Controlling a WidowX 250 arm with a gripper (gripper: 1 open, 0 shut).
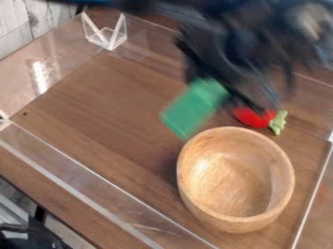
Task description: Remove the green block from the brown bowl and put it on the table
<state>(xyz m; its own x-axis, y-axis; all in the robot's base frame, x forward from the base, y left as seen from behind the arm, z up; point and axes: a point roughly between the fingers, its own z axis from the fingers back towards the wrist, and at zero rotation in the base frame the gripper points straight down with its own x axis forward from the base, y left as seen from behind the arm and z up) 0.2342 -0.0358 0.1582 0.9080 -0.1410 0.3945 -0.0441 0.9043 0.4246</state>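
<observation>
The green block [194, 109] hangs tilted in the air, just up and left of the brown bowl [186, 181] and above the table [101, 101]. My gripper [213, 88], heavily blurred by motion, is shut on the block's upper end. The bowl sits at the lower right of the table and looks empty inside. The arm fills the upper right of the view as a dark smear, so the fingers' outline is unclear.
A red strawberry toy [258, 119] with green leaves lies just behind the bowl. Clear acrylic walls [78, 185] run along the table's edges. A small clear acrylic stand [104, 29] is at the far left corner.
</observation>
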